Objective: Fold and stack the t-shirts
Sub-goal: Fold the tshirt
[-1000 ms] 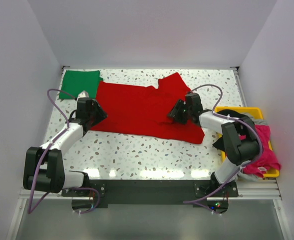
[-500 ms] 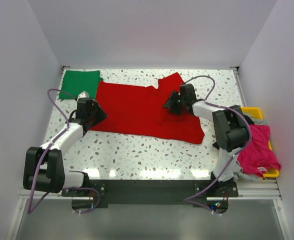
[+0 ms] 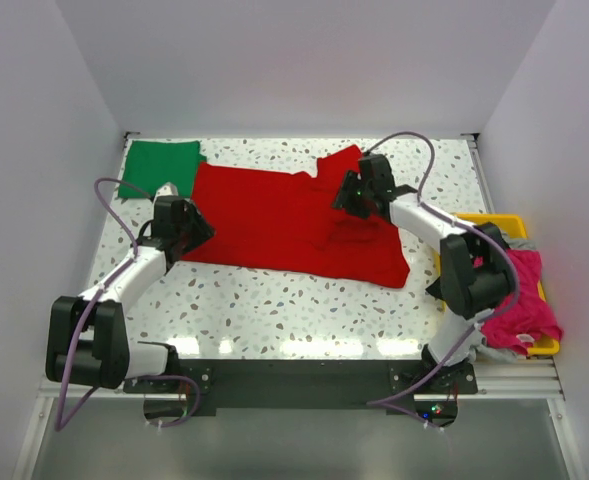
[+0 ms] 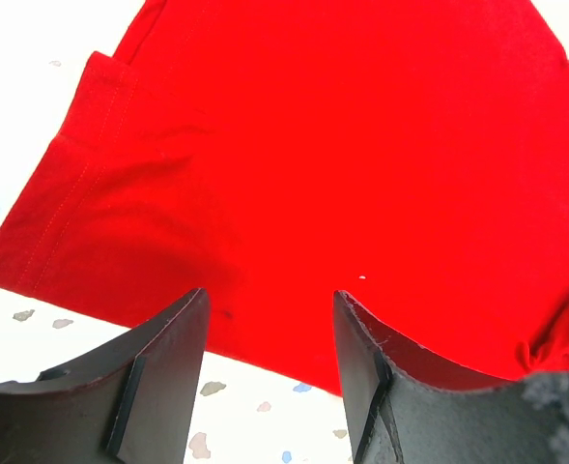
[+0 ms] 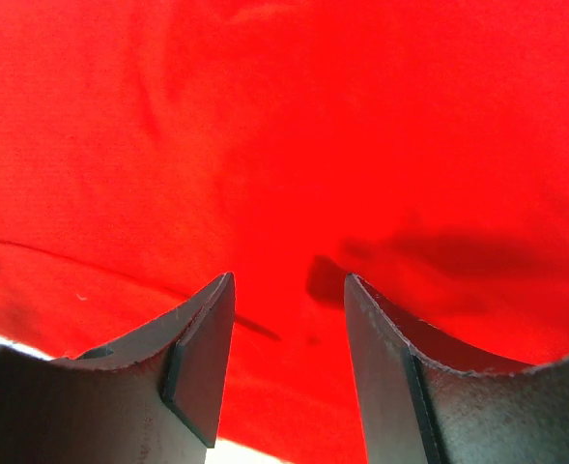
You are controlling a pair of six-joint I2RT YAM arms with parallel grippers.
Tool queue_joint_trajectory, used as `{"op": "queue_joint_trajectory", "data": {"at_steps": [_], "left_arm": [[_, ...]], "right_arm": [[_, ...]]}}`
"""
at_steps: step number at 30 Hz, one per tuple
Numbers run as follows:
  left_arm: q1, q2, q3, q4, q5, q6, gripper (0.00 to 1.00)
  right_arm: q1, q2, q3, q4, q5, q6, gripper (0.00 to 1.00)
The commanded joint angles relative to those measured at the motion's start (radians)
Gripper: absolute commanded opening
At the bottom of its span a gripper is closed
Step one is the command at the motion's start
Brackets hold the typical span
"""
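Note:
A large red t-shirt [image 3: 284, 215] lies spread flat across the middle of the table. It fills the left wrist view [image 4: 313, 164] and the right wrist view [image 5: 294, 145]. A folded green t-shirt [image 3: 159, 165] lies at the back left corner. My left gripper [image 3: 200, 229] is open and empty at the red shirt's left edge, its fingers [image 4: 168, 367] over the hem. My right gripper [image 3: 342, 195] is open and empty over the red shirt's upper right part, near the sleeve.
A yellow tray [image 3: 514, 228] at the right edge holds a magenta garment [image 3: 524, 300] and darker cloth. White walls close the table on three sides. Speckled tabletop [image 3: 294, 310] shows in front of the red shirt.
My right gripper has moved up and back over the red shirt, from its right middle toward the sleeve. The left arm has not moved.

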Motion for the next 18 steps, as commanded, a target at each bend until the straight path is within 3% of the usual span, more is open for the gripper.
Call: {"op": "queue_joint_trajectory", "data": {"at_steps": [1, 3, 8, 18], "left_arm": [[-0.004, -0.037, 0.025, 0.004, -0.001, 0.036, 0.59], [-0.005, -0.037, 0.025, 0.007, 0.005, 0.036, 0.59], [-0.004, -0.043, 0.024, 0.017, 0.025, 0.032, 0.59], [-0.005, -0.036, 0.005, 0.047, 0.042, 0.02, 0.59]], "right_arm": [[0.012, -0.166, -0.107, -0.097, 0.168, -0.082, 0.52], [0.013, -0.27, -0.201, -0.093, 0.208, -0.099, 0.52], [0.012, -0.353, -0.342, -0.109, 0.271, -0.159, 0.47], [0.022, -0.299, -0.389, -0.04, 0.294, -0.191, 0.45]]}}
